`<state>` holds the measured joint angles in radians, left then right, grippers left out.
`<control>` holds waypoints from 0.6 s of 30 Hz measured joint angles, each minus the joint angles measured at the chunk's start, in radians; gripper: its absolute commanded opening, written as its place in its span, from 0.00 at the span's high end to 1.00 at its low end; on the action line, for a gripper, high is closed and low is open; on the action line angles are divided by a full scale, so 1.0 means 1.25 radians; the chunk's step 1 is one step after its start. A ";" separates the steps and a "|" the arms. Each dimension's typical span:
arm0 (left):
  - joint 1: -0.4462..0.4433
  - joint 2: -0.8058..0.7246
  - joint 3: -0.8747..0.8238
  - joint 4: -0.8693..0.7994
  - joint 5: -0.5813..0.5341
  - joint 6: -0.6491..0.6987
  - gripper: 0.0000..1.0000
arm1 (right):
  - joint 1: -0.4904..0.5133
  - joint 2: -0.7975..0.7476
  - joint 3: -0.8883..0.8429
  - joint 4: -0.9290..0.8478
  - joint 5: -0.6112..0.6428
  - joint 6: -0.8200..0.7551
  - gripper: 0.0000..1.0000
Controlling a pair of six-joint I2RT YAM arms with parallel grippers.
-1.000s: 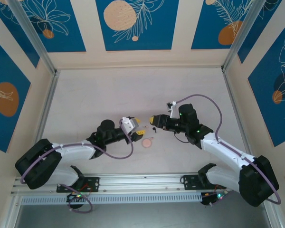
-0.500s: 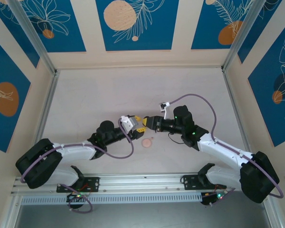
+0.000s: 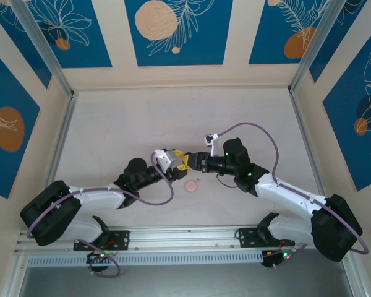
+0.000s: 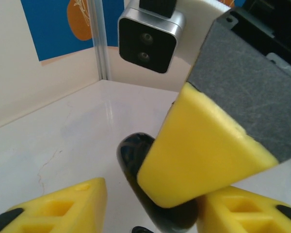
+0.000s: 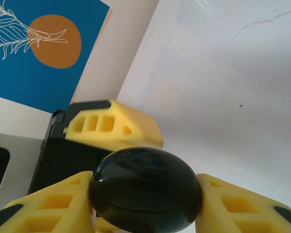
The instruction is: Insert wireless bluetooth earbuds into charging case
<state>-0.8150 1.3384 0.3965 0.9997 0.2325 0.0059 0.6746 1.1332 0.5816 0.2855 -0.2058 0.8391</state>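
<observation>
Over the counter, the right hand gripped a black charging case; the left hand stood narrowly open around it. A pink case lay at their six o'clock. I judged no earbuds inserted yet.

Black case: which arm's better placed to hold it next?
Left, probably. The right end effector clamps the black case between both fingers; the left end effector stands open, one finger clear of it.

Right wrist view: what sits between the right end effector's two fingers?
A glossy black rounded case fills that gap, both fingers of the right end effector pressed against it, as the right wrist view shows.
</observation>
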 measured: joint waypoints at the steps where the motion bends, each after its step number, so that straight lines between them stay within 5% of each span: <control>1: -0.001 0.000 -0.002 0.003 0.002 -0.002 0.63 | 0.000 0.001 0.000 0.003 0.000 0.000 0.56; 6: -0.004 0.000 -0.005 0.009 0.003 -0.009 0.77 | 0.003 0.003 0.000 0.012 0.013 -0.001 0.55; 9: -0.004 0.000 -0.006 0.009 0.007 -0.008 0.82 | 0.004 0.003 0.000 0.012 0.016 -0.002 0.45; 13: -0.004 -0.004 -0.012 0.005 0.010 -0.003 0.84 | 0.007 0.002 0.000 0.010 0.015 -0.017 0.28; 18: 0.000 -0.040 -0.029 -0.028 0.008 0.003 0.84 | 0.005 -0.032 0.000 -0.008 0.014 -0.078 0.23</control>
<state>-0.8146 1.2884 0.3607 0.9646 0.2424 0.0101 0.6815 1.0931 0.5819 0.2760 -0.1879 0.7410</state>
